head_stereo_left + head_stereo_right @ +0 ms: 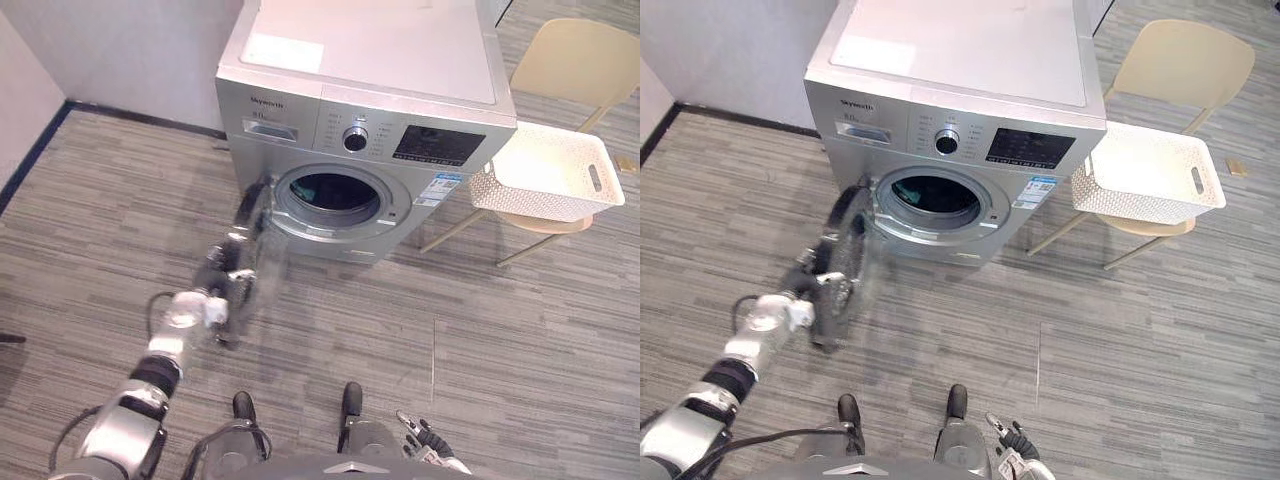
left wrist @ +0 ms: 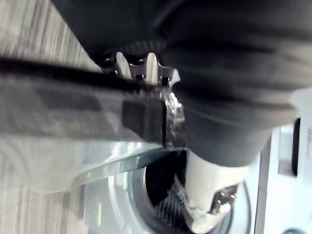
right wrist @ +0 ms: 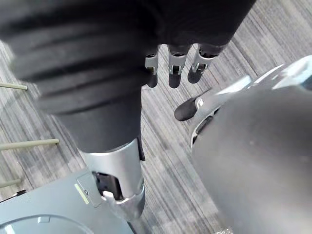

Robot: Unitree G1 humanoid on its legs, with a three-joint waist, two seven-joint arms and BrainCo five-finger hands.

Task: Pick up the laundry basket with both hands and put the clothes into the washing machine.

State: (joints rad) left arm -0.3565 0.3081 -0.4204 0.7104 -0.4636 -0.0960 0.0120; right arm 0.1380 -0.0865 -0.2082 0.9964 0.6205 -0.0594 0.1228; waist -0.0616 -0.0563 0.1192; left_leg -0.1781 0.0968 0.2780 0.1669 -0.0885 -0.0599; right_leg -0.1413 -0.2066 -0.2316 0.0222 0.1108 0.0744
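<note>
While on chair [image 1: 578, 58], basket [image 1: 520, 200] long-axis L-R

Silver front-load washing machine [image 1: 365, 110] stands vs. the wall [image 1: 130, 50] on grey striped floor [image 1: 500, 350], round door [image 1: 850, 250] swung open to robot's L, drum opening [image 1: 335, 190] dark. Dial knob [image 1: 355, 139] & black display panel [image 1: 438, 145] on front. White perforated plastic laundry basket [image 1: 520, 200], slot handle at its end, sits upright on beige chair [image 1: 580, 60] just R of machine.
</note>
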